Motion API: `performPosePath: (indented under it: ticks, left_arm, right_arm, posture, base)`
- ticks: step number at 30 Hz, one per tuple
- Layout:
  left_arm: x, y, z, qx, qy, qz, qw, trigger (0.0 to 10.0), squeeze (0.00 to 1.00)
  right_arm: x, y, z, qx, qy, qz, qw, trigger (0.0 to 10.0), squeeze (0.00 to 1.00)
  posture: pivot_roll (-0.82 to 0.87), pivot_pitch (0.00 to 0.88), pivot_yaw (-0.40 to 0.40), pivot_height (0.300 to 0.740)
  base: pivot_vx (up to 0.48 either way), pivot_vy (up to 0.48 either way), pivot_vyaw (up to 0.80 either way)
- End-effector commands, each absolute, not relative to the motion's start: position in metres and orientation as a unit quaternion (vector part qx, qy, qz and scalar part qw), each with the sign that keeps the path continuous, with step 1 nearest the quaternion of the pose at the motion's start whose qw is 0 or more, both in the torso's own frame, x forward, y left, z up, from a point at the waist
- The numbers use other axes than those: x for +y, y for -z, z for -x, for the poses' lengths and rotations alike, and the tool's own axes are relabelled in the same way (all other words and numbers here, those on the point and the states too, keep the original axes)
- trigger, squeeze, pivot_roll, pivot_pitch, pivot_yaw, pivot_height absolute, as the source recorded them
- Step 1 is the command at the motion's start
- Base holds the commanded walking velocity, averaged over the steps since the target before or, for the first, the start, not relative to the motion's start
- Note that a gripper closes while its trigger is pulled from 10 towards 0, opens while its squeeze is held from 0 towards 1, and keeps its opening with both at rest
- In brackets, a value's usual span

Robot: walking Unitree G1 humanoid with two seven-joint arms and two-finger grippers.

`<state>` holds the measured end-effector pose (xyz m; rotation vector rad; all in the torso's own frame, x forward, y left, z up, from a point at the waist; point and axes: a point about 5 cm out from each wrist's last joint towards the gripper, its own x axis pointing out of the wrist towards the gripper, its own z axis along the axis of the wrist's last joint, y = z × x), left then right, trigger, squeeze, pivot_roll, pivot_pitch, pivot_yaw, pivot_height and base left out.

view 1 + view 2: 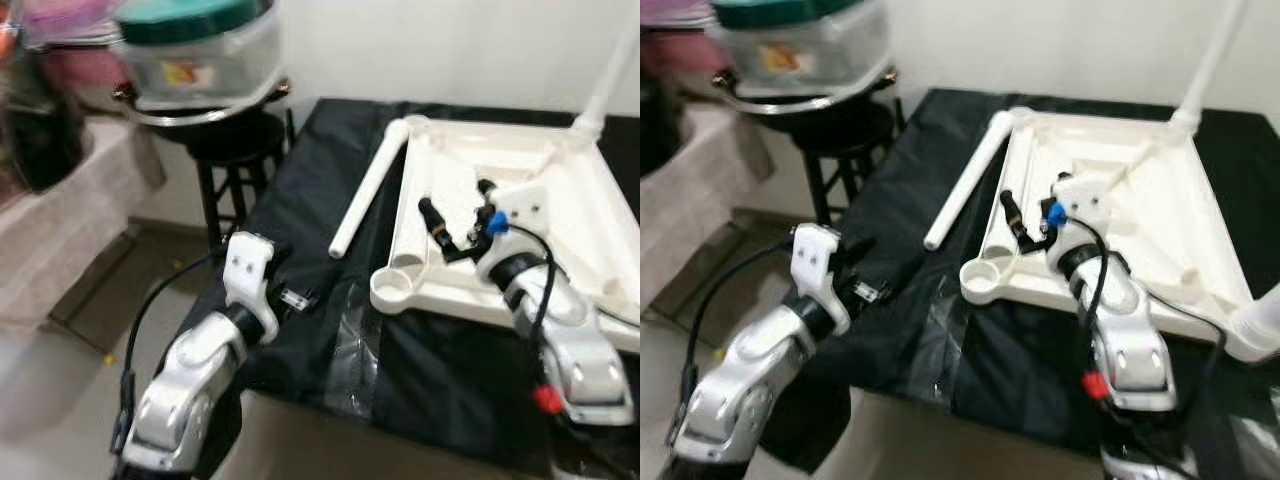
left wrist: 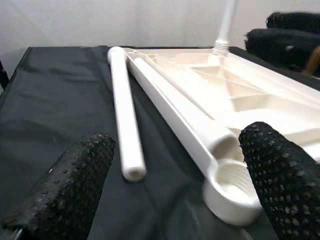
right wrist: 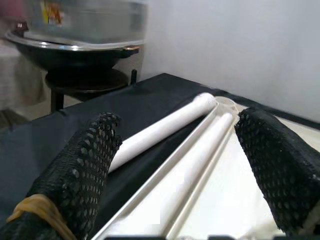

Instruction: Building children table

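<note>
Loose leg point(image 1: 367, 190) beside upturned tabletop point(image 1: 560, 200): light, rigid, smooth plastic; likely rolls. Grasp mid-shaft. Left gripper point(image 2: 175, 185), right gripper point(image 3: 185, 170): jaws wide, empty.

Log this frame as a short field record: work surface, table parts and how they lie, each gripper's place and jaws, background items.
surface: black cloth covering the worktop
tabletop: white plastic tabletop lying upside down on the cloth, empty leg socket at its near corner
loose leg: white leg lying on the cloth beside the tabletop's left edge
fitted leg: upright leg at the far corner
left gripper: low near the cloth's front left edge, jaws open, facing the loose leg and the socket
right gripper: over the tabletop's underside, jaws open, empty
background: black stool carrying a pan and a lidded container
</note>
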<state>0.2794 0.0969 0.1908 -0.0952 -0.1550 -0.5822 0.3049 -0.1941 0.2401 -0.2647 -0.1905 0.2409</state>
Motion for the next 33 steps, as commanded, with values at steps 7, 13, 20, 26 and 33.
performPosePath:
  ticks: [7, 13, 20, 26, 33]
  left_arm:
    - [0.113, -0.163, -0.271, -0.026, 0.284, -0.014, 0.958, 10.0, 0.0]
    - [0.128, -0.16, -0.273, -0.022, 0.243, -0.019, 0.97, 10.0, 0.0]
    - [0.122, -0.162, -0.268, -0.025, 0.263, -0.016, 0.964, 10.0, 0.0]
    - [0.11, -0.163, -0.253, -0.021, 0.343, -0.025, 0.939, 10.0, 0.0]
    - [0.102, -0.158, -0.238, -0.005, 0.418, -0.058, 0.907, 10.0, 0.0]
  right_arm:
    - [-0.186, -0.25, -0.299, -0.07, -0.211, 0.193, 0.956, 10.0, 0.0]
    - [-0.182, -0.237, -0.279, -0.015, -0.339, 0.371, 0.865, 10.0, 0.0]
    - [-0.192, -0.222, -0.292, 0.054, -0.313, 0.464, 0.827, 10.0, 0.0]
    - [-0.2, -0.22, -0.296, 0.097, -0.323, 0.494, 0.801, 10.0, 0.0]
    - [-0.177, -0.222, -0.301, 0.054, -0.358, 0.496, 0.789, 10.0, 0.0]
  posture:
    - [-0.03, 0.139, 0.028, 0.74]
    - [-0.03, 0.153, 0.025, 0.74]
    - [-0.03, 0.17, 0.026, 0.74]
    - [-0.02, 0.181, 0.023, 0.74]
    - [-0.02, 0.194, 0.031, 0.74]
  base:
    - [0.0, 0.0, -0.46]
    - [0.0, 0.0, 0.0]
    - [0.0, 0.0, 0.0]
    - [0.0, 0.0, 0.0]
    - [0.0, 0.0, 0.0]
